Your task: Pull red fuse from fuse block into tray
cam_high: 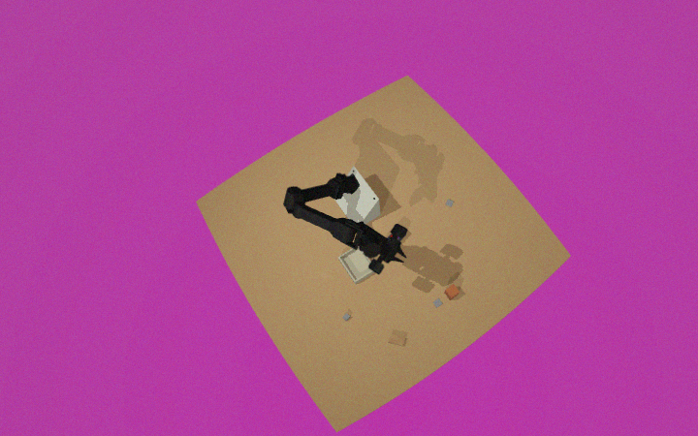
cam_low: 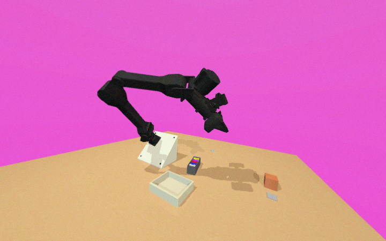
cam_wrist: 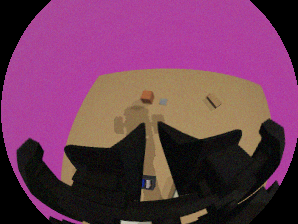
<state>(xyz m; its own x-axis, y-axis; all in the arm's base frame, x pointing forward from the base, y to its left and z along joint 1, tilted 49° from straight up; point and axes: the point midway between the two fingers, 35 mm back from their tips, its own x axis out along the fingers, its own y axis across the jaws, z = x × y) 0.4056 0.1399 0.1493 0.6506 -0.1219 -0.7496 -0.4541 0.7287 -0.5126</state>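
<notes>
Here I am, my gripper [cam_high: 404, 258] [cam_low: 227, 131] [cam_wrist: 150, 125] high over the tabletop [cam_high: 288, 246] [cam_low: 85, 198] [cam_wrist: 100, 110], fingers parted by a narrow gap, nothing between them! Below and back from my fingertips sits the fuse block [cam_low: 191, 169] [cam_wrist: 151, 187], the red fuse [cam_low: 194, 161] in its row, neighbours crowding both sides. There's open air between my tips and the block's top edges. The tray [cam_high: 347, 269] [cam_low: 163, 193] stands low beside the block, its rim raised all round, and out beyond my fingers lies an orange cube [cam_high: 452, 292] [cam_low: 271, 181] [cam_wrist: 147, 97], well apart from them.
</notes>
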